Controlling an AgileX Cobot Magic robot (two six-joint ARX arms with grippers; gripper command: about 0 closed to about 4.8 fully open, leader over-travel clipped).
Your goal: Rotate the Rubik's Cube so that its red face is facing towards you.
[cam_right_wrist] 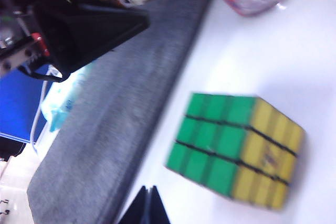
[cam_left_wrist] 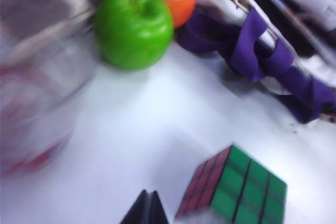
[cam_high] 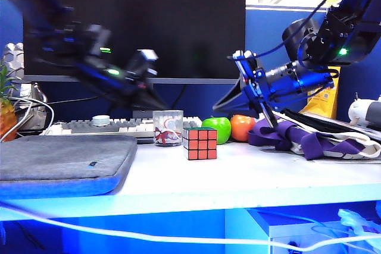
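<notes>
nearest us, rubik's cube (cam_high: 200, 143) sits on white table (cam_high: 256, 176) before green apple (cam_high: 217, 129). we see left gripper (cam_high: 156, 98) and right gripper (cam_high: 253, 96) raised either side, fingers pressed together, empty.

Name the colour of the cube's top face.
Green: the cube shows its top face best in the right wrist view.
</notes>
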